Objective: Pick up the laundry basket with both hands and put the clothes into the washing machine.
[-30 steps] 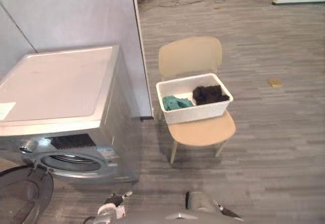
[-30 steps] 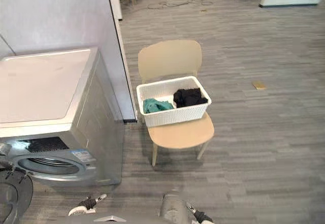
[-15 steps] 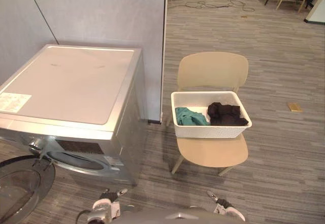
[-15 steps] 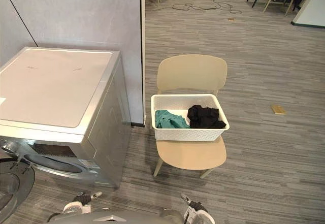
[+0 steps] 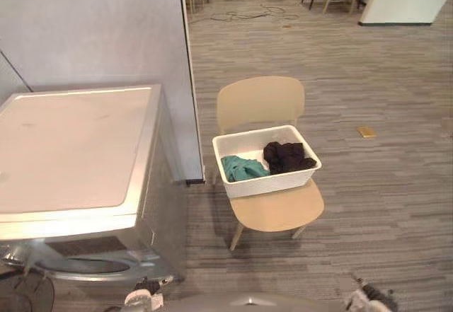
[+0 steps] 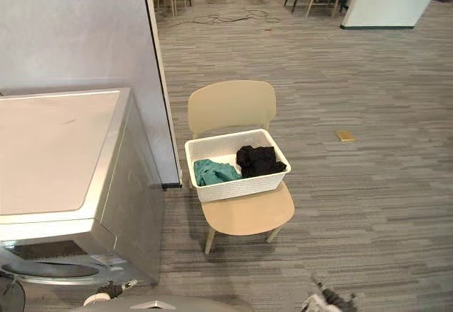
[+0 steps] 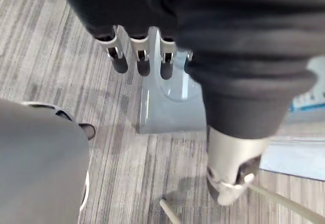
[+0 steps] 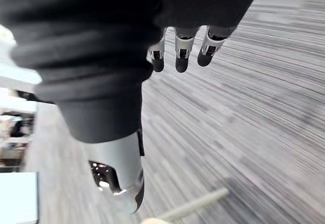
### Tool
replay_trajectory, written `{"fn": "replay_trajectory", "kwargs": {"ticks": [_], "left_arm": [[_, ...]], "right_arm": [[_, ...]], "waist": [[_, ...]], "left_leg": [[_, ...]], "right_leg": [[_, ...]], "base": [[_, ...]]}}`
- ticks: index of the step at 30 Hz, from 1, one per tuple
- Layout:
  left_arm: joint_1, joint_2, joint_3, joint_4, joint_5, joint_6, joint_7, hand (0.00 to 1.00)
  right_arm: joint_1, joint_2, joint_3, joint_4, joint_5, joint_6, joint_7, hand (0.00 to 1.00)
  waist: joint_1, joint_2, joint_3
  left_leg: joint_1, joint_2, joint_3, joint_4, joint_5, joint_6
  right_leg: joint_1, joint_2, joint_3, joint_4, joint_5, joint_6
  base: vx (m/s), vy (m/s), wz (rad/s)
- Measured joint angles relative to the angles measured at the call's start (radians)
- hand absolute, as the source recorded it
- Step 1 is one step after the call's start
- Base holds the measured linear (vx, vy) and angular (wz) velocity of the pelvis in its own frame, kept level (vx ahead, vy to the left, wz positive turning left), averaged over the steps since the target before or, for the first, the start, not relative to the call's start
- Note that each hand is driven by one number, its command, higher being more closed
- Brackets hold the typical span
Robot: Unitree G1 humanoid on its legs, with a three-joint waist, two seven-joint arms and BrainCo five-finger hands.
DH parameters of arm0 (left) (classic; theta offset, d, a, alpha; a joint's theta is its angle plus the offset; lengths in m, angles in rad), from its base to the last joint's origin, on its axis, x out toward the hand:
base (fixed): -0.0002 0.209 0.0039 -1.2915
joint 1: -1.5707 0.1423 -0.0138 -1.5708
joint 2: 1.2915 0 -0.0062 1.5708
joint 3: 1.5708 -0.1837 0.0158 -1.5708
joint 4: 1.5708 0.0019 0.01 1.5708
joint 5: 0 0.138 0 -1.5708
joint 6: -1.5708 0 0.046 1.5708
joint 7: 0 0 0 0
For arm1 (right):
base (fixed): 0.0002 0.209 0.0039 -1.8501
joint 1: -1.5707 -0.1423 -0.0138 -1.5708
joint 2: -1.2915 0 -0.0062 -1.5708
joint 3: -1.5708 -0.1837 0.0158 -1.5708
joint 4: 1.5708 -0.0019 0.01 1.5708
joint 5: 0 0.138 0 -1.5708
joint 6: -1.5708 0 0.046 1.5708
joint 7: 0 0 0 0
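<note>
Grey plank floor (image 5: 382, 206) bearing a beige chair (image 5: 260, 103) and a washing machine (image 5: 71, 156); white laundry basket (image 5: 272, 182) resting on the chair seat.

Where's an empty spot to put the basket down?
The washing machine has a bare flat top, beside the wall. The floor right of the chair is open. The chair seat is crowded: the basket covers most, leaving just its front strip.
</note>
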Motion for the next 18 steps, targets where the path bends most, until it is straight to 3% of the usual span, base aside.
{"fn": "replay_trajectory", "kwargs": {"ticks": [5, 10, 14, 18], "left_arm": [[0.005, 0.014, -0.091, -0.015, 0.014, -0.004, -0.001, 0.0], [-0.005, 0.041, -0.183, -0.015, 0.023, -0.006, -0.014, 0.0], [-0.015, 0.055, -0.211, -0.026, 0.035, -0.009, -0.033, 0.0], [-0.026, 0.078, -0.231, -0.042, 0.035, -0.017, -0.046, 0.0]], "right_arm": [[-0.059, -0.025, 0.089, -0.182, -0.111, -0.001, -0.014, 0.0], [-0.145, -0.126, 0.288, -0.269, -0.271, -0.002, 0.051, 0.0], [-0.263, -0.264, 0.424, -0.24, -0.345, -0.006, 0.126, 0.0], [-0.434, -0.403, 0.548, -0.077, -0.422, -0.019, 0.176, 0.0]], "waist": [[0.002, -0.008, 0.003], [0.01, -0.012, 0.011], [0.027, -0.013, 0.023], [0.047, -0.013, 0.049]], "left_leg": [[-0.016, -0.006, -0.014, 0.001, 0.001, 0.002], [-0.05, -0.015, -0.101, 0.002, 0.009, 0.012], [-0.092, -0.023, -0.176, 0.0, 0.034, 0.014], [-0.13, -0.027, -0.237, -0.001, 0.056, 0.013]], "right_leg": [[0.004, -0.001, 0.002, -0.05, 0.034, 0.001], [0.025, -0.01, -0.051, -0.093, 0.06, 0.001], [0.027, -0.019, -0.117, -0.095, 0.06, 0.0], [0.024, -0.02, -0.172, -0.095, 0.062, -0.002]], "base": [[-0.05, 0.0, -0.02], [-0.05, -0.025, 0.3], [-0.05, -0.038, 0.51], [-0.05, -0.036, 0.42]]}}
